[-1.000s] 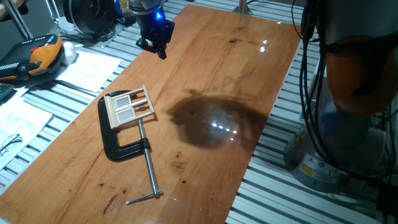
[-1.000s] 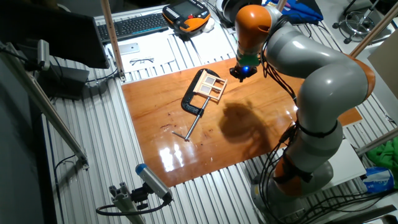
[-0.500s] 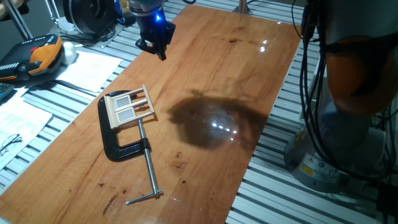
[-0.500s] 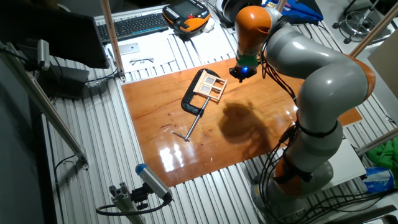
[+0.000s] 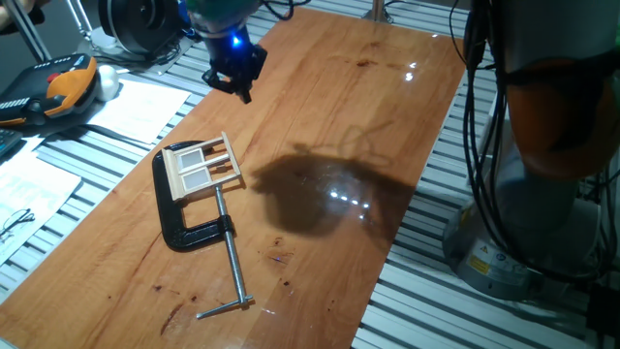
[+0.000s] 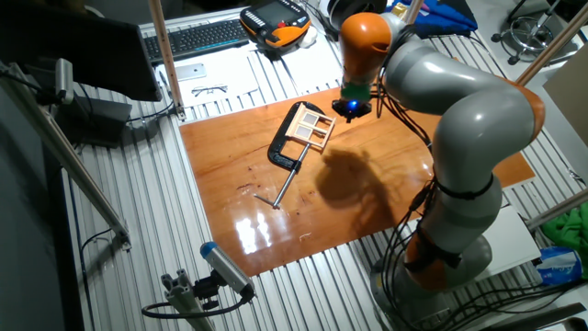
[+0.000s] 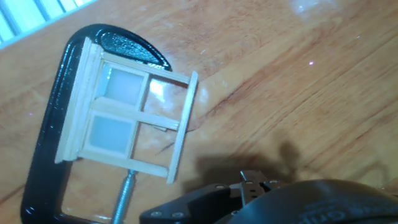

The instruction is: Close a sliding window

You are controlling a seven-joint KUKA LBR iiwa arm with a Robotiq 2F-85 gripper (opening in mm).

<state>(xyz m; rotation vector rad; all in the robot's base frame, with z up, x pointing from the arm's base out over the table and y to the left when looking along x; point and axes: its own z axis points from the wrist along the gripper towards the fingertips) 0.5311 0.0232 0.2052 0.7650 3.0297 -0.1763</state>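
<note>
The sliding window (image 5: 201, 165) lies flat on the bench (image 5: 368, 116), pinned between the jaws of a black C-clamp (image 5: 184, 225) whose long screw (image 5: 232, 273) runs away from the window toward the near edge of the bench. The hand (image 5: 232, 76) hangs above the bench, well apart from the window, on the side opposite the clamp's screw, so the window lies ahead of and below it along the bench's length. The hand is holding nothing; its fingers are pressed together. In that view the window (image 7: 127, 119) has a sash drawn out from the frame on thin rails, leaving a gap. The rails run across the window toward the side facing the open bench, so closing it probably means pushing that outer bar back toward the frame along that line.
</note>
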